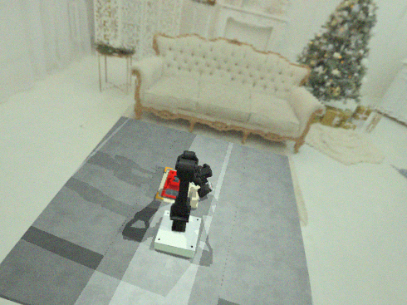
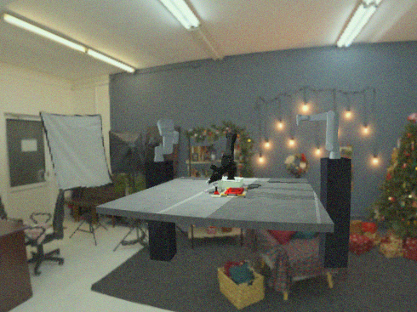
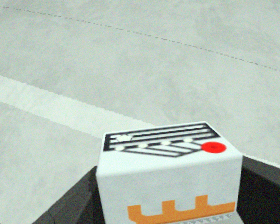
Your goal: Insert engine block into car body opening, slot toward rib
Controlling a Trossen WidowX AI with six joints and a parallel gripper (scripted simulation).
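The engine block (image 3: 167,182) is a white box with a striped top, a red dot and orange marks. My gripper (image 3: 162,167) (image 1: 205,188) is shut on it, one dark finger at each side. The block's slot cannot be made out. The red car body (image 1: 170,184) (image 2: 234,190) lies on the table. In the top view the gripper is to the right of it, with the arm crossing over its right part. In the exterior view the gripper (image 2: 211,180) is to the left of the car body and above the table. The opening and rib cannot be made out.
The car body is on a cream board with orange corners, just in front of the white arm base (image 1: 177,238). A small red part with a black upright handle (image 2: 216,189) stands left of the car body in the exterior view. The grey table (image 2: 187,210) bears them all.
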